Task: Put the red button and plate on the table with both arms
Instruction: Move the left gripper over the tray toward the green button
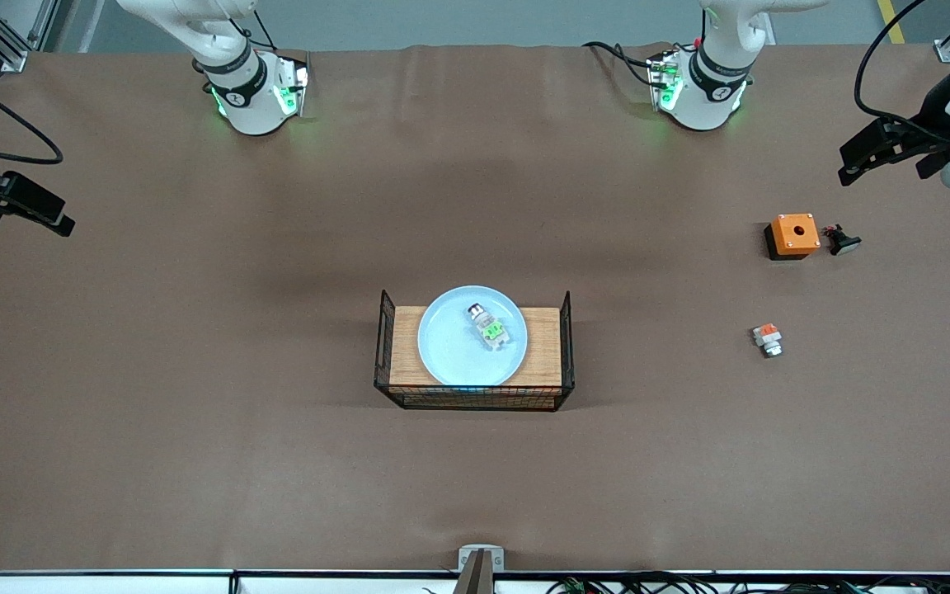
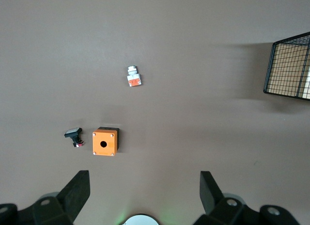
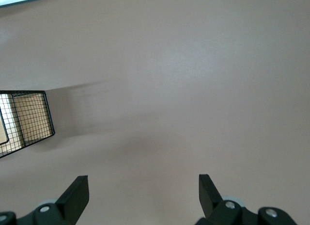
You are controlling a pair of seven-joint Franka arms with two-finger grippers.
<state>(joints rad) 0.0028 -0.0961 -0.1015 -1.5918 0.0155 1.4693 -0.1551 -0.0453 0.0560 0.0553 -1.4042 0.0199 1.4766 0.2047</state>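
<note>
The pale blue plate [image 1: 458,346] sits on the wood-topped wire rack [image 1: 475,394] in the middle of the table [image 1: 195,412]. The red button [image 1: 488,327], with its green block, lies in the plate. My left gripper [image 1: 883,165] is open and empty, up over the left arm's end of the table, above the orange box; in the left wrist view [image 2: 144,184] its fingers are spread wide. My right gripper [image 1: 21,210] is open and empty over the right arm's end of the table, and bare table shows between its fingers in the right wrist view [image 3: 144,186].
An orange square box with a hole [image 1: 793,235] [image 2: 105,142] and a small black part [image 1: 842,241] lie toward the left arm's end. A similar switch part with an orange-red block [image 1: 767,339] [image 2: 133,76] lies nearer the front camera. The rack's end shows in the wrist views [image 2: 290,70] [image 3: 24,118].
</note>
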